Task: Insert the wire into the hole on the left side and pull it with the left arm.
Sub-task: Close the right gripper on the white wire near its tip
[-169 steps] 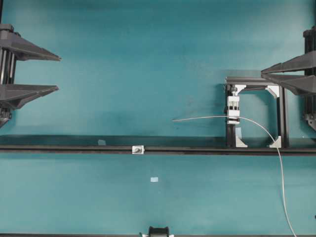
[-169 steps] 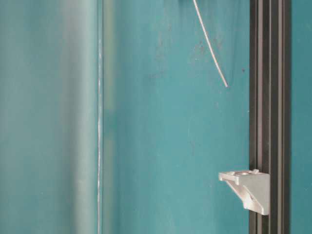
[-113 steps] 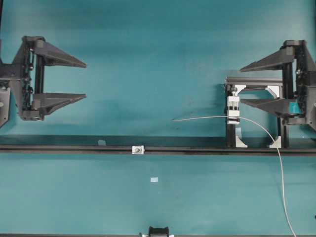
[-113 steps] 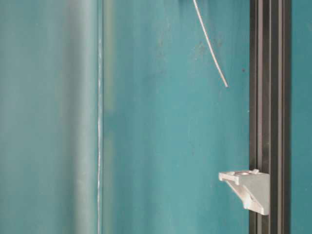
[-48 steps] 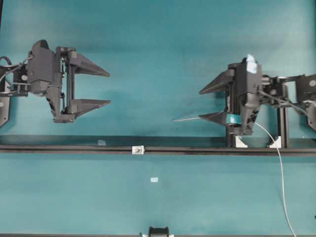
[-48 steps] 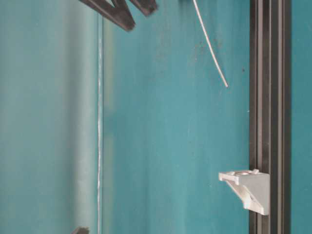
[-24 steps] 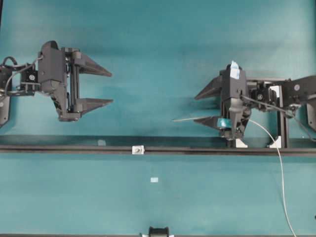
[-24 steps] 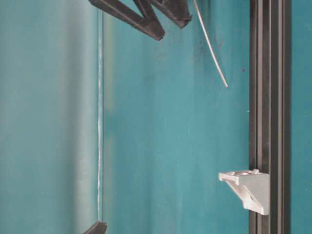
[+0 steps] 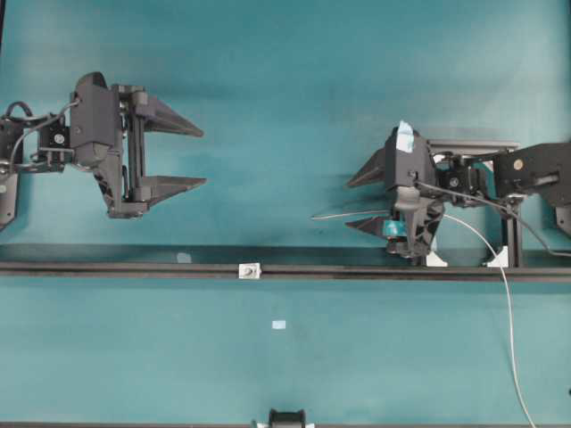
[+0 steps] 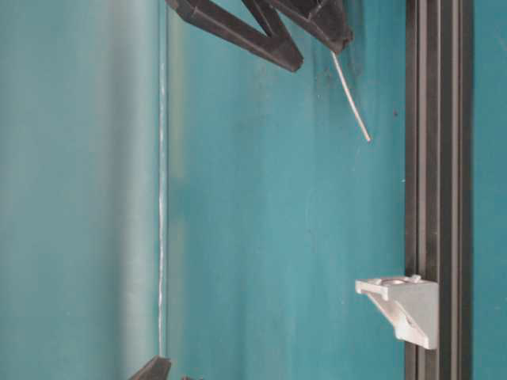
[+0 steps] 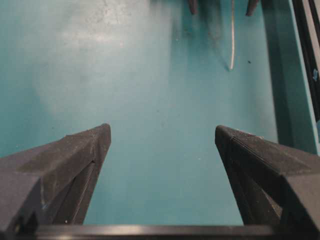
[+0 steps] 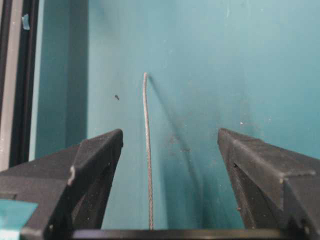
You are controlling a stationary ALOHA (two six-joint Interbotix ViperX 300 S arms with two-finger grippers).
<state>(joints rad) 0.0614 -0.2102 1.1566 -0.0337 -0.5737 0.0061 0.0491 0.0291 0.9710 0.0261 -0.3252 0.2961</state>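
The thin grey wire (image 9: 332,214) runs left from the black frame, and its free end hangs over the teal table. It shows again as the wire (image 10: 352,103) and the wire (image 12: 147,150). My right gripper (image 9: 349,203), tagged with light-blue tape, is open and straddles the wire. In the right wrist view the strand passes between the right gripper's (image 12: 170,135) fingers, nearer the left one and touching neither. The hole sits in a small white bracket (image 9: 250,269) on the rail, also seen as the bracket (image 10: 400,305). My left gripper (image 9: 202,157) hangs open and empty at the far left. The left wrist view shows only table between the left gripper's (image 11: 162,135) fingers.
A long black rail (image 9: 107,267) crosses the table. At the right stands a black frame (image 9: 510,223) with white corner brackets (image 9: 496,259). The wire's tail (image 9: 510,339) curves down to the front edge. Pale tape squares (image 9: 279,325) lie on the table.
My right gripper has moved left and lower, so its open fingers now bracket the wire. The left gripper has moved lower and in toward the middle. The wire has not moved.
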